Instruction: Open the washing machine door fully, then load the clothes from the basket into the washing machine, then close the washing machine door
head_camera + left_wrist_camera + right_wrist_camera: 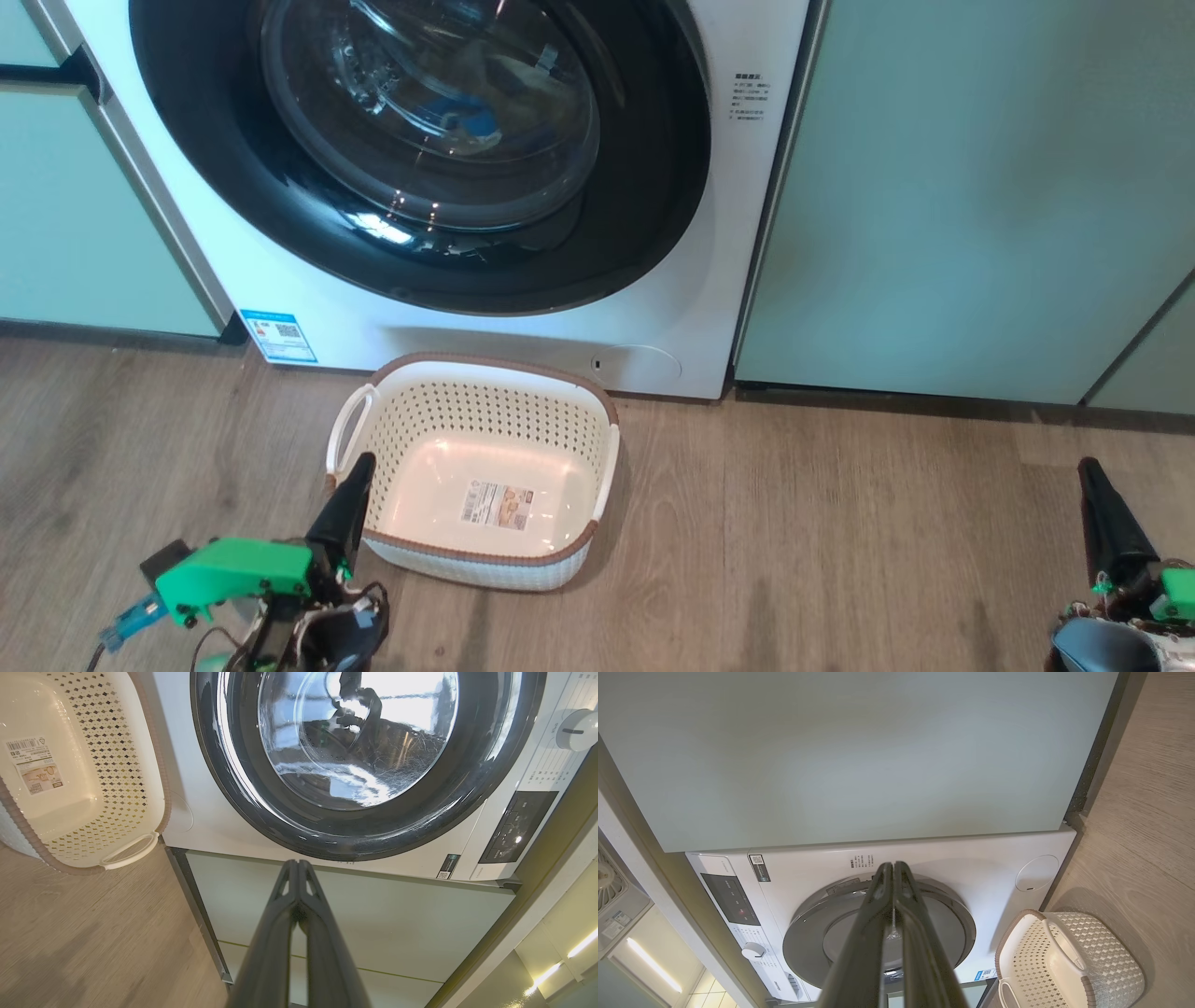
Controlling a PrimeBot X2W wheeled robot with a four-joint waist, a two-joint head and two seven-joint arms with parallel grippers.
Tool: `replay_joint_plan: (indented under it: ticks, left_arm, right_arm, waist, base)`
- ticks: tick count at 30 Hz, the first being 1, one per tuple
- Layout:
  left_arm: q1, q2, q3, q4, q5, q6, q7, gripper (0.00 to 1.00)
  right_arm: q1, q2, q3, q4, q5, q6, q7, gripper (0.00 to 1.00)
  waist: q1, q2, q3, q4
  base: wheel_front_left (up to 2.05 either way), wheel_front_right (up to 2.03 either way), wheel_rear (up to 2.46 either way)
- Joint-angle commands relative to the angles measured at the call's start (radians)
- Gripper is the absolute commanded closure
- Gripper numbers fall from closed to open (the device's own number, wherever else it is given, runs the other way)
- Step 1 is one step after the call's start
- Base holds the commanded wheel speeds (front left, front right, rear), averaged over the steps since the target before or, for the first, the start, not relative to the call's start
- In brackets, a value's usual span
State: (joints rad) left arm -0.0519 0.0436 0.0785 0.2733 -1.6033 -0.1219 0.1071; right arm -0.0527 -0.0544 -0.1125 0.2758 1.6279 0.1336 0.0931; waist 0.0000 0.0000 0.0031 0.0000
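Nearby, left gripper (361,461) and right gripper (1088,465) both pressed together.
The left one overlaps the basket (485,360) at its near-left rim; beyond, the washing machine door (649,210) sits closed between pale green cabinet panels (980,187), top cut off, a blue blur behind its glass unreadable.

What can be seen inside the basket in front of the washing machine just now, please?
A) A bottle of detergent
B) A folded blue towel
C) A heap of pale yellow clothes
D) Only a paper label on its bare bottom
D: in the head view the basket has a bare cream bottom carrying just the paper label, with no cloth or bottle in it.
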Motion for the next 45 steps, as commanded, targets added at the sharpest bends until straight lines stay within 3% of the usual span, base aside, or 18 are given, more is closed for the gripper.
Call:
replay_joint_plan:
  ticks: [1,45]
  left_arm:
    - [-0.056,0.007,0.036,-0.028,-0.005,-0.009,0.007,1.00]
    - [-0.056,0.007,0.035,-0.028,-0.005,-0.009,0.006,1.00]
  right_arm:
    - [-0.054,-0.008,0.014,-0.032,-0.006,-0.003,0.007,1.00]
    - [-0.054,-0.002,0.007,-0.031,-0.013,-0.003,0.014,1.00]
  waist:
    - [0.0000,0.0000,0.000,0.000]
    - [0.0000,0.0000,0.000,0.000]
  base:
    - [0.00,0.00,0.00]
    - [0.00,0.00,0.00]
